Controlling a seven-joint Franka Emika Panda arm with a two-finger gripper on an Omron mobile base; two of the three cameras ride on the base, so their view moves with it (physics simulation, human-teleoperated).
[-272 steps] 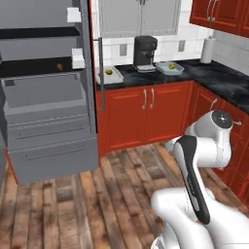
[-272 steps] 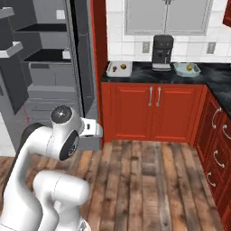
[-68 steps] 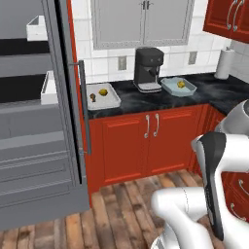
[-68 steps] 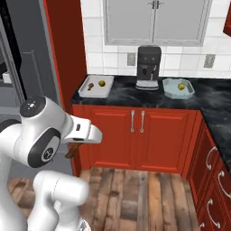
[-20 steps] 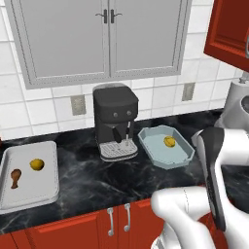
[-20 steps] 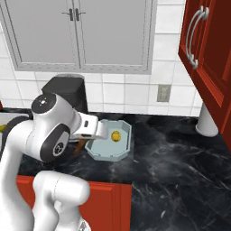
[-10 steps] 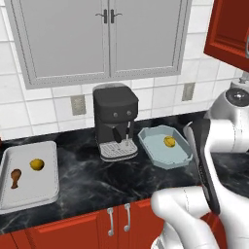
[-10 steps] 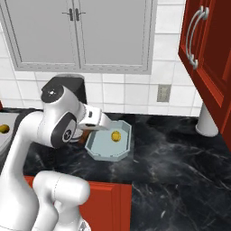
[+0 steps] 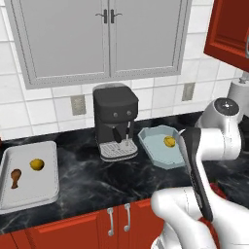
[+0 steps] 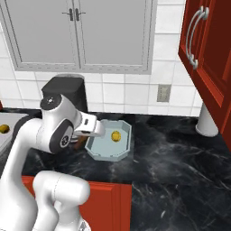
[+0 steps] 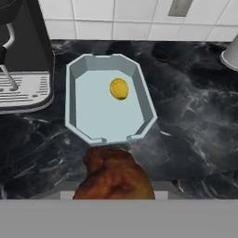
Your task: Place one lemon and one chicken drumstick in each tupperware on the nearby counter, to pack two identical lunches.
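My end effector (image 11: pixel 114 186) holds a chicken drumstick (image 11: pixel 114 174) just beside the blue tupperware (image 11: pixel 144 100), where a lemon (image 11: pixel 119 88) sits.

We see our arm (image 10: pixel 49 131) built of glossy white, rounded shell segments, bulging at the joints. Grey round caps with small white marks mark the joint ends, and a long black strip runs down one link (image 9: pixel 197 180).

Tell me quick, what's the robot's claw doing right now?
Claw: closed on a chicken drumstick, just short of the pale blue tupperware.
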